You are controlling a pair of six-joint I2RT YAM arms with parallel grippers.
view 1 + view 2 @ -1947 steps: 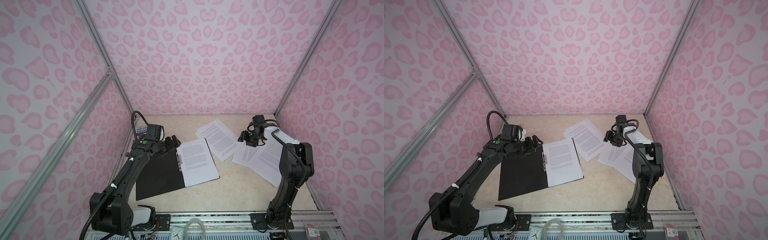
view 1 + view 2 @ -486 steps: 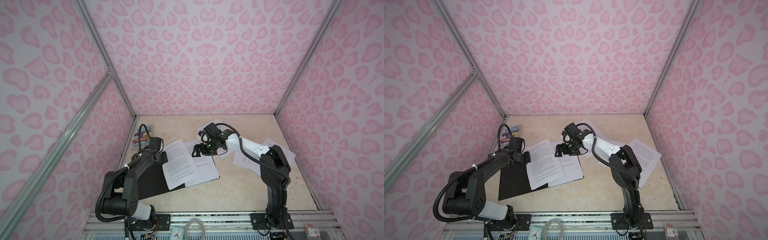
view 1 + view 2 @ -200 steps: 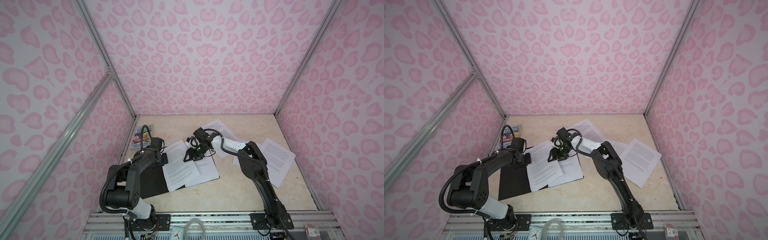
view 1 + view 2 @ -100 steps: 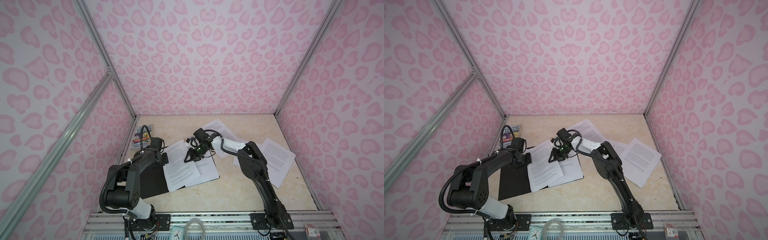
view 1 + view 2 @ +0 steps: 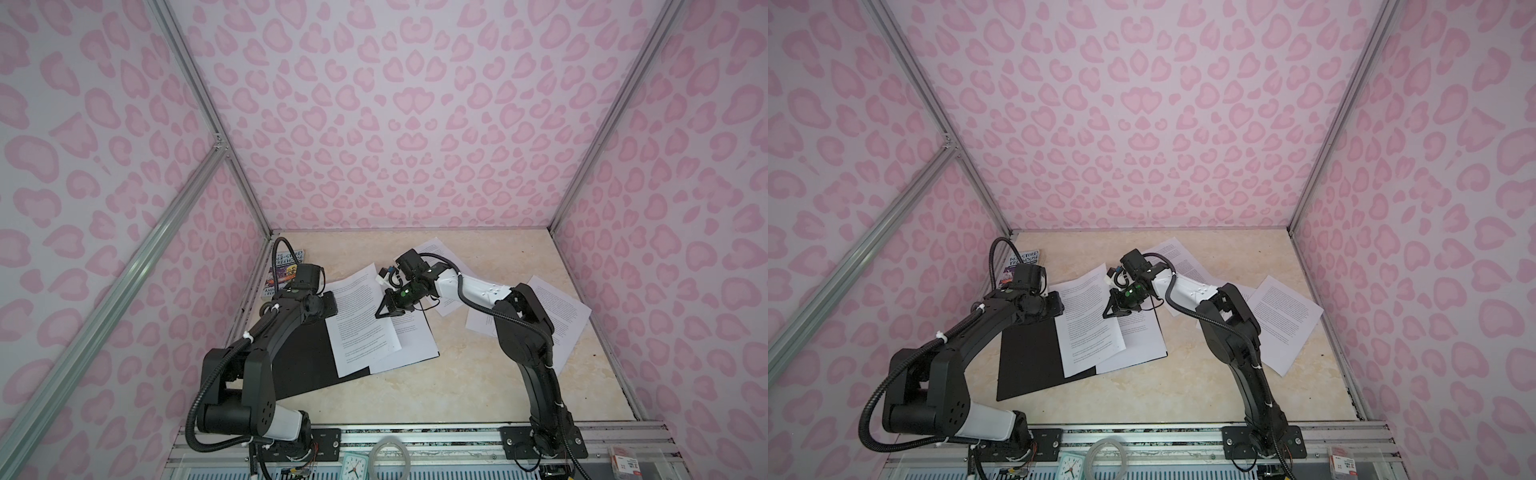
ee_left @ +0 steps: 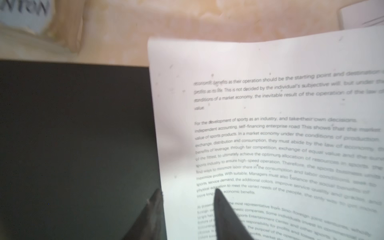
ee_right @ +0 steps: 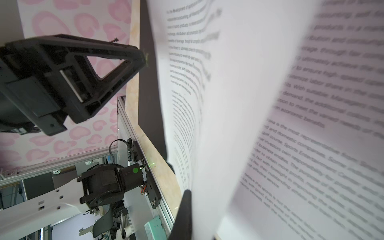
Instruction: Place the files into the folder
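Right end effector (image 5: 379,316) pinches the top sheet (image 5: 361,328) on the folder (image 5: 303,361); left end effector (image 6: 187,190) stands open

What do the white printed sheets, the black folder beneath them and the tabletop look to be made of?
Sheets: thin matte paper; one bows in a soft curve in the right wrist view.
Folder: matte black inside, lying flat, probably thin plastic or card; the look leaves it open.
Tabletop: cream with marble-like veining, stone or a printed laminate.
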